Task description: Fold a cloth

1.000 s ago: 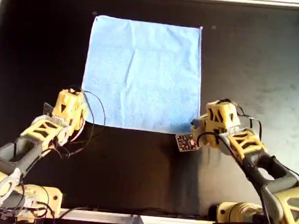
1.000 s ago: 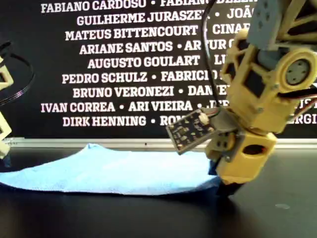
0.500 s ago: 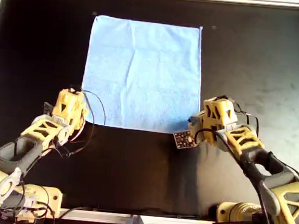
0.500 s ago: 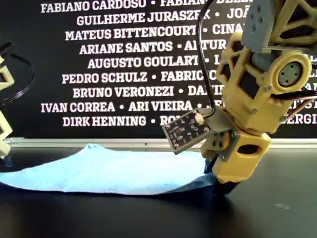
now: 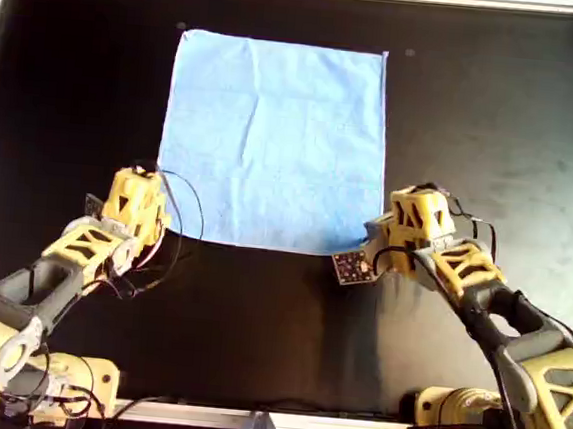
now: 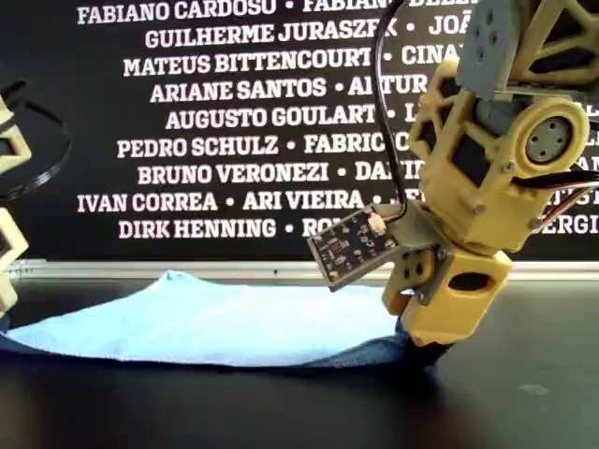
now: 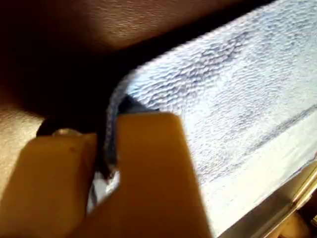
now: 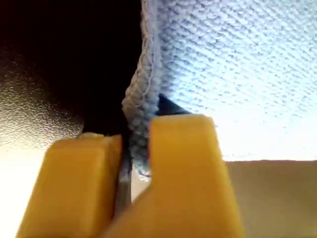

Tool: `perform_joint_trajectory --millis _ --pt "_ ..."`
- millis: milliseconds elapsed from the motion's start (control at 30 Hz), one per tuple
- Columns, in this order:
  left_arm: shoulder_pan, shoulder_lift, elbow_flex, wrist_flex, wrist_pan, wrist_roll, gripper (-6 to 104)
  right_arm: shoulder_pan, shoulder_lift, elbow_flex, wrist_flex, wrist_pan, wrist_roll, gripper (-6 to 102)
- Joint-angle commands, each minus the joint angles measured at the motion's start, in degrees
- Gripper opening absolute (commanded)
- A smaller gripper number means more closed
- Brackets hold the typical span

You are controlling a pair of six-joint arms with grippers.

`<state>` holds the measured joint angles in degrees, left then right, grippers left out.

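Overhead view shows the cloth [image 5: 275, 141] spread flat on the black worktop [image 5: 495, 122], its far edge near the worktop's far rim and its near edge between the two arms. Each near corner is pinched by a yellow claw. First wrist view has my first claw [image 7: 106, 163] clenched on a cloth corner, fabric squeezed between its fingers [image 7: 148, 168]. Second wrist view has my second claw [image 8: 131, 168] clenched on the other corner's hem the same way. Which arm in the overhead view is which, I cannot tell. Compared with half a second ago, the exterior view shows the cloth's near edge [image 6: 281, 360] raised slightly off the worktop, with shadow beneath it, beside the claw at the exterior view's right [image 6: 426, 348].
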<state>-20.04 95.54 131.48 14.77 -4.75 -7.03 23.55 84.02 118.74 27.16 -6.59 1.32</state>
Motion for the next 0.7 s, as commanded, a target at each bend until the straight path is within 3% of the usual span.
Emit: perform_joint_trajectory --millis 0,367,567,667 --pt "-1.32 0.09 -2.02 -0.53 0.62 -0.44 -2 -0.09 0.53 -2.37 -2.02 -0.26 0.26 0" --pt "-1.41 1.05 -1.14 0.00 0.62 -0.35 -1 -0.44 1.41 -0.62 -2.02 -0.26 -0.62 -2" --pt "-6.68 1.32 1.32 0.53 0.62 0.26 -1 -0.62 1.41 -0.53 -1.93 -0.26 -0.70 -2" --pt "-7.65 1.32 1.58 0.53 0.53 0.35 -1 -0.62 1.41 -0.35 -1.85 -0.26 -0.70 -2"
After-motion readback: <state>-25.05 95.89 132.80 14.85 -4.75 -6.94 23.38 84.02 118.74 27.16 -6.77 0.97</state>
